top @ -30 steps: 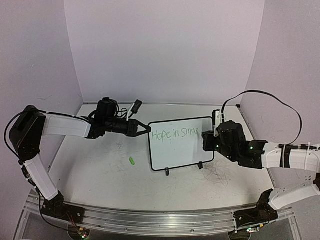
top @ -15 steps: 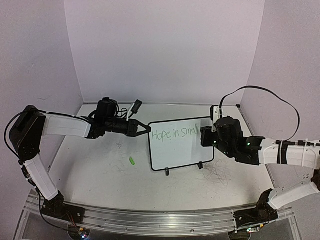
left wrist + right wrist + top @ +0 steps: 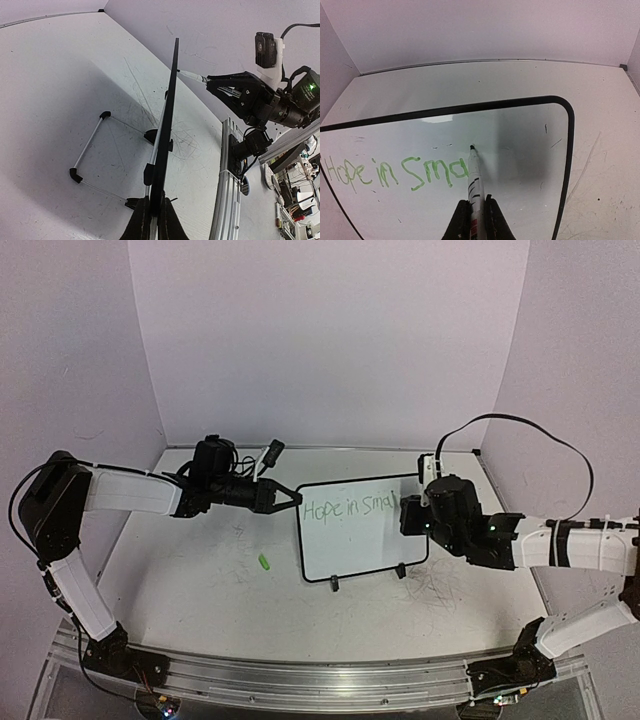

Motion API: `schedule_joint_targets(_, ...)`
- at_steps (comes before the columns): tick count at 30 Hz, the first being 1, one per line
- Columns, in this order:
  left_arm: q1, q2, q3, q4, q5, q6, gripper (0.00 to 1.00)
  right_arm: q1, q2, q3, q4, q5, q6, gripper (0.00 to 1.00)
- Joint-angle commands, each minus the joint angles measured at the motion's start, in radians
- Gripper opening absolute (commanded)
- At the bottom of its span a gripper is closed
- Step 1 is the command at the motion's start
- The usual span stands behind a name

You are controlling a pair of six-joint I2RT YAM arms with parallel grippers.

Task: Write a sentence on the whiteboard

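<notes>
The whiteboard (image 3: 360,540) stands tilted on the table, black-framed, on two small feet. The sentence (image 3: 348,508) is green lettering along the top, reading "Hope in Sma" in the right wrist view (image 3: 395,172). My left gripper (image 3: 296,497) is shut on the board's left edge, which shows edge-on in the left wrist view (image 3: 167,125) between the gripper's (image 3: 152,202) fingers. My right gripper (image 3: 405,512) is shut on a white marker (image 3: 475,182). The marker's tip rests at the board (image 3: 525,145), just right of the "a" and above the baseline.
A small green marker cap (image 3: 264,561) lies on the table left of the board. Old scribble marks (image 3: 440,585) cover the tabletop at the right. Lilac walls close in the back and sides. A metal rail (image 3: 320,680) runs along the near edge.
My right gripper has shifted a little left and up along the board. The left arm and the board have not moved.
</notes>
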Motion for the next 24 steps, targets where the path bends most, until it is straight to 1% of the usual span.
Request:
schedule_joint_targets(1,0.006,-0.054,0.003,0.027,0.002,0.001,0.0,-0.003,-0.005,0.014,-0.01,0.008,0.01,0.0)
schedule_joint_targets(20,0.006,-0.058,0.003,0.027,0.001,0.001,0.0,0.0,-0.039,-0.062,-0.062,-0.04,0.068,0.0)
schedule_joint_targets(24,0.006,-0.057,0.003,0.027,0.002,0.001,0.0,0.0,-0.046,-0.061,-0.075,-0.022,0.068,0.0)
